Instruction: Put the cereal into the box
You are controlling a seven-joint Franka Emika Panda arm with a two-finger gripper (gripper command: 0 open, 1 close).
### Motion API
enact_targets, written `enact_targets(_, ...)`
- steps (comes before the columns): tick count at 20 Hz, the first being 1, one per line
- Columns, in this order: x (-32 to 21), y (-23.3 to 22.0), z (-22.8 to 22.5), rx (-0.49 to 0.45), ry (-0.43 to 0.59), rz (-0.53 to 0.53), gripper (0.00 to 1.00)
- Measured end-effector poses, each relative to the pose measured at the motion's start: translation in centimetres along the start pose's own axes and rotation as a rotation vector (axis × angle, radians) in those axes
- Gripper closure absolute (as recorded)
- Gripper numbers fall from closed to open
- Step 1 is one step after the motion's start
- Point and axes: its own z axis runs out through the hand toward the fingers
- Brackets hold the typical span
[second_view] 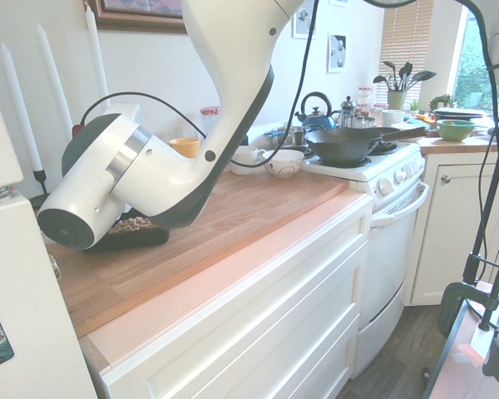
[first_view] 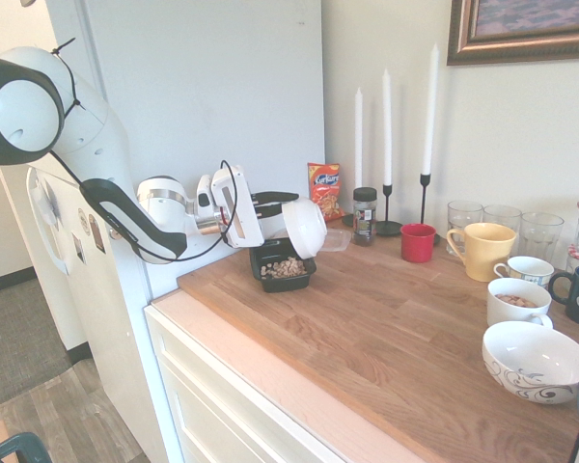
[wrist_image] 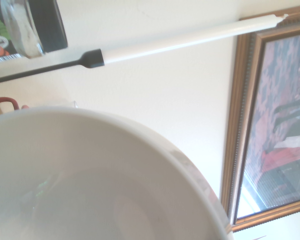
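Observation:
The box [first_view: 270,283], a shallow black tray, sits at the counter's back left corner, and the cereal [first_view: 285,268] lies inside it as a small tan heap. My gripper [first_view: 288,202] is shut on the rim of a plain white bowl [first_view: 305,228], which is tipped on its side just above the tray's far end. In the wrist view the bowl's inside [wrist_image: 80,185] fills the lower picture and looks bare. From the other side, the arm hides most of the box [second_view: 137,241]; only a strip of cereal [second_view: 135,223] shows.
Behind the tray stand an orange-red snack bag [first_view: 324,190], a dark jar [first_view: 365,214] and three tall white candles [first_view: 387,116]. A red cup [first_view: 417,242], a yellow mug [first_view: 484,250], glasses and several cups and bowls [first_view: 534,359] crowd the right. A stove [second_view: 374,166] adjoins the counter.

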Motion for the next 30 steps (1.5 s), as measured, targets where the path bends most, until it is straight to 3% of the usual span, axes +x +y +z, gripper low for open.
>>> enact_targets(3, 0.4, 0.0, 0.2, -0.005, -0.004, 0.012, 1.0)
enact_targets(7, 0.9, 0.0, 0.9, -0.015, -0.121, 0.056, 1.0)
enact_targets(12, 5.3, 2.3, 7.4, -0.062, -0.249, 0.197, 1.0)
enact_targets(17, 10.2, 7.3, 15.3, -0.031, -0.543, 0.336, 1.0)
enact_targets(21, 11.1, 10.3, 20.3, 0.037, -0.785, 0.43, 1.0)
enact_targets(26, 7.8, 15.4, 27.0, 0.153, -1.083, 0.557, 1.0)
enact_targets(30, 2.5, 16.0, 28.0, 0.254, -1.302, 0.629, 1.0)
